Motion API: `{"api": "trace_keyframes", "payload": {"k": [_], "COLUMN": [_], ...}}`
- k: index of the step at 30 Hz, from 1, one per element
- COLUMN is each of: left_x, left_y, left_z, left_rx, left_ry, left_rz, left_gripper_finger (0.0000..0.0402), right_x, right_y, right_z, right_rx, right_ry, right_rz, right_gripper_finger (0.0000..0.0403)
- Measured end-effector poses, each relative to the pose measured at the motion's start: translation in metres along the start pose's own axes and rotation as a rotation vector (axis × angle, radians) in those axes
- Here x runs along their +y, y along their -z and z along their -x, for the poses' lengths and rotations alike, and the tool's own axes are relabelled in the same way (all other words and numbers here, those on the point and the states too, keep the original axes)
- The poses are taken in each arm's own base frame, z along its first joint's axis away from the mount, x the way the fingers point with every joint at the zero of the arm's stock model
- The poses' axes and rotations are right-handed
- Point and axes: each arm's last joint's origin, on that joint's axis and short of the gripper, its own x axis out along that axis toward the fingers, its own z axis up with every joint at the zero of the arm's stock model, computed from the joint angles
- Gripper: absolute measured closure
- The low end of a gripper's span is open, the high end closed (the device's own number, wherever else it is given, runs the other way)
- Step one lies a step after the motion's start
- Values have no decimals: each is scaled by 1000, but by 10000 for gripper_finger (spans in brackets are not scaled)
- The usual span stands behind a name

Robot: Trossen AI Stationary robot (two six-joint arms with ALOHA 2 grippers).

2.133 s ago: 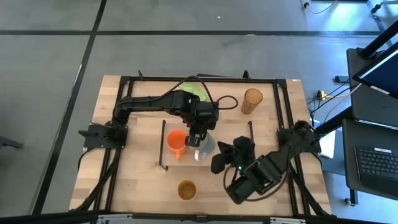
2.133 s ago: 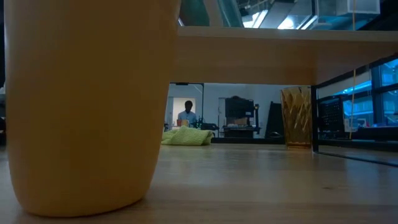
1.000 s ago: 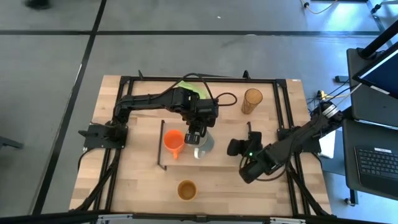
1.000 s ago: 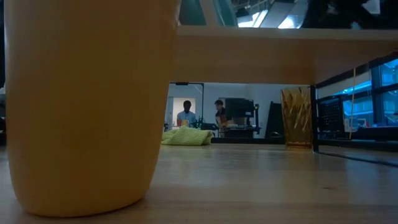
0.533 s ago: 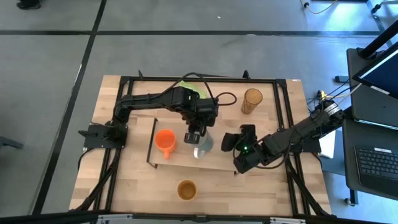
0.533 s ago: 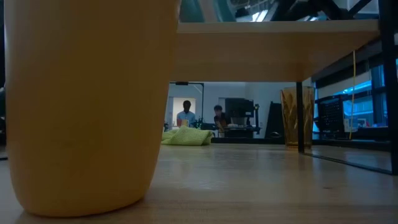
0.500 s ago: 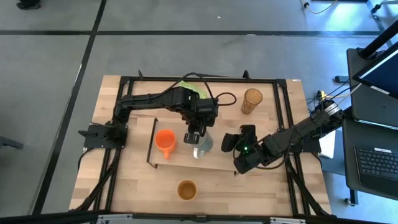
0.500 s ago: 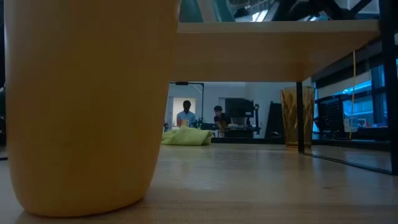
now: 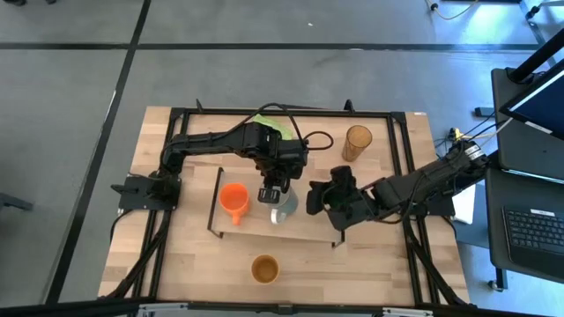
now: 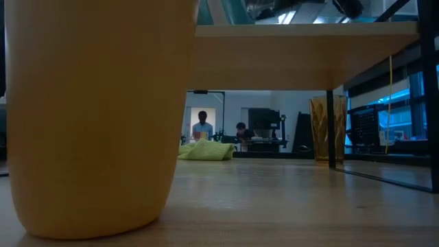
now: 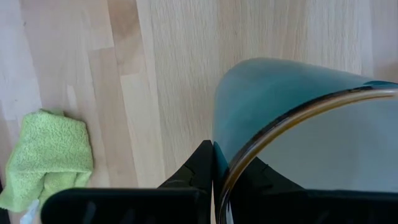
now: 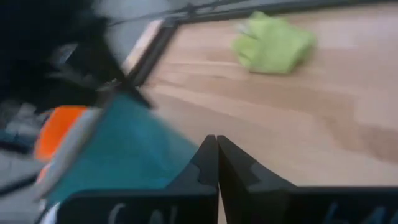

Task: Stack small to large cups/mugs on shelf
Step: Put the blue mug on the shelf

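Note:
The shelf [image 9: 308, 231], a light board with black end frames, stands mid-table and carries the small orange mug [image 9: 233, 199] near its left end. My left gripper [image 9: 271, 191] is shut on the white mug [image 9: 285, 207], teal outside and pale inside, over the board's middle. My right gripper [image 9: 314, 201] is shut just right of that mug, which also shows in the right wrist view [image 12: 124, 152]. The tan-brown cup [image 9: 264, 269] stands on the table near the front edge. The amber tumbler [image 9: 357, 143] stands at the far right. My left gripper holds the mug's rim [image 11: 231, 167] on the side toward the table's far edge, one finger outside the teal wall [image 11: 202, 163] and one inside. The fingers come from above, pointing down. The mug is tilted; whether its base rests on the board, I cannot tell.
A green cloth [image 9: 275, 124] lies at the far edge, behind the left arm. The tan cup [image 10: 89, 116] fills the low view's left, with the shelf board [image 10: 302, 58] overhead. People show in the room beyond. Bare tabletop lies at the near left and near right.
The shelf has slid toward the table's left edge, carrying the orange mug with it; the held mug has stayed where it was. My right gripper has moved toward the table's far edge, up to the held mug.

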Motion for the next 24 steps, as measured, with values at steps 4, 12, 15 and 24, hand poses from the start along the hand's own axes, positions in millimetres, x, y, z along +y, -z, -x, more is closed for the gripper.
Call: {"api": "trace_keyframes", "payload": {"k": [4, 12, 15, 24], "left_x": [0, -1, -1, -2], "left_y": [0, 0, 0, 0], "left_z": [0, 0, 0, -1], "left_rx": [1, 4, 3, 2], "left_ry": [2, 22, 30, 55], "left_rz": [1, 13, 20, 20], "left_gripper_finger": [383, 383, 383, 383], "right_x": [11, -8, -11, -12], "right_y": [-12, 0, 1, -4], "right_z": [2, -15, -20, -29], "right_rx": [71, 243, 295, 357], "right_ry": [-64, -34, -52, -142], "right_rz": [179, 393, 464, 700], "right_gripper_finger": [403, 403, 403, 399]}}
